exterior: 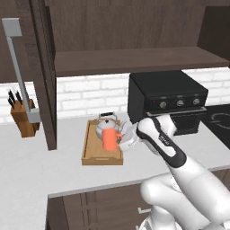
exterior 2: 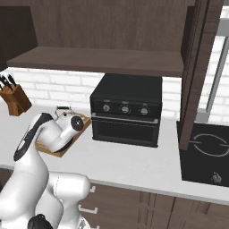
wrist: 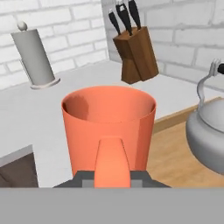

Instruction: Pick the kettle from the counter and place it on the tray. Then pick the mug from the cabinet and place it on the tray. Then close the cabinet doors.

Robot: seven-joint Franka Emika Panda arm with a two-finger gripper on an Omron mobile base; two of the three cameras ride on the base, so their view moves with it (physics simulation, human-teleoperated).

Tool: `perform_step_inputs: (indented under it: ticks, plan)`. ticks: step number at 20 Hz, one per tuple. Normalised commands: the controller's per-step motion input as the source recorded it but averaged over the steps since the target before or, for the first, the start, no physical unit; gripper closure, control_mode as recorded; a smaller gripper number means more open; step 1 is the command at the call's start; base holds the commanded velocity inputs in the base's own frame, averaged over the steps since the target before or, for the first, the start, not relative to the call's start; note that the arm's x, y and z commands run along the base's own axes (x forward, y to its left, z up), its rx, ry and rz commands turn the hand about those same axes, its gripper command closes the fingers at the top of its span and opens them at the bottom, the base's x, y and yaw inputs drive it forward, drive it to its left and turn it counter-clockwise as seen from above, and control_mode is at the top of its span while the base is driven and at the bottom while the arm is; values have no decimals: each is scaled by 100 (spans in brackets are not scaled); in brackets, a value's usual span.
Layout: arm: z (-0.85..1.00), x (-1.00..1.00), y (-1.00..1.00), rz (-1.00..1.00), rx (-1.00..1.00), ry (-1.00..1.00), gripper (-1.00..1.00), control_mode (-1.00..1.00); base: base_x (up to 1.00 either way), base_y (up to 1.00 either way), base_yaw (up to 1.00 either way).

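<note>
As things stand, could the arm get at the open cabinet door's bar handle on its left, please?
Probably not yet: the gripper is shut on the mug over the tray. Once it lets go, nothing seems to block the way to the bar handle.

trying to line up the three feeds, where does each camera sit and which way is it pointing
Left base view: behind the arm on its left, looking forward and down at the counter; the arm rises from lower right, holding the mug over the tray.
Right base view: behind on the right, facing the oven; the arm rises from lower left.
Hand view: on the hand, looking along the gripper at the mug's handle, kettle beside it.
Shared: kettle, tray, knife block in every view.
</note>
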Motion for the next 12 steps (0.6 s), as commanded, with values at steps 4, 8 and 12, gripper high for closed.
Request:
perform_step_inputs:
  ticks: [4, 8, 12]
  plan:
    - [-37, 42, 4, 2, 5, -8, 100, -100, 0, 0, 0]
    - [-58, 21, 12, 1, 0, -2, 100, -100, 0, 0, 0]
    - [-42, 11, 11, 0, 0, 0, 100, -100, 0, 0, 0]
